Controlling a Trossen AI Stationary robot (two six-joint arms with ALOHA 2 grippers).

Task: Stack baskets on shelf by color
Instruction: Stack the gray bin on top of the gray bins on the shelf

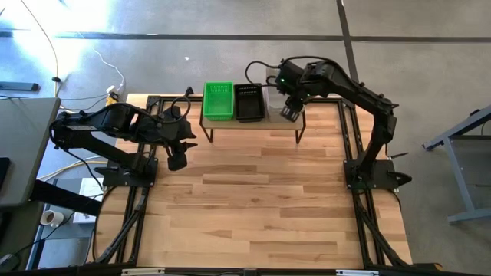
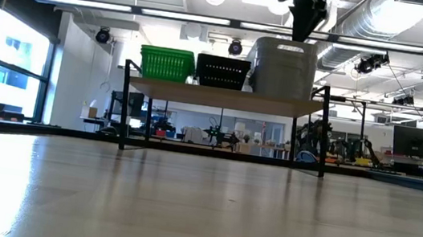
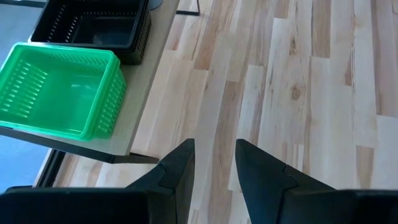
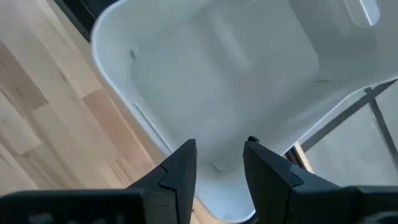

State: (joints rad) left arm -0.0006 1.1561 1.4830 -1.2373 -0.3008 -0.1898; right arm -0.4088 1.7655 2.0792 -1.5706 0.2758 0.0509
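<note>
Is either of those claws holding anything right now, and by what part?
Nothing is held. The left gripper is open over bare table; the right gripper is open above the grey basket.

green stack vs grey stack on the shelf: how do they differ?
The green stack is bright green with slotted walls; the grey stack is pale and looks solid-walled in the low view. The green stack sits at the shelf's left end, the grey at its right end, under the right gripper. The grey stack stands taller. Both rest upright on the shelf, flanking the black stack.
</note>
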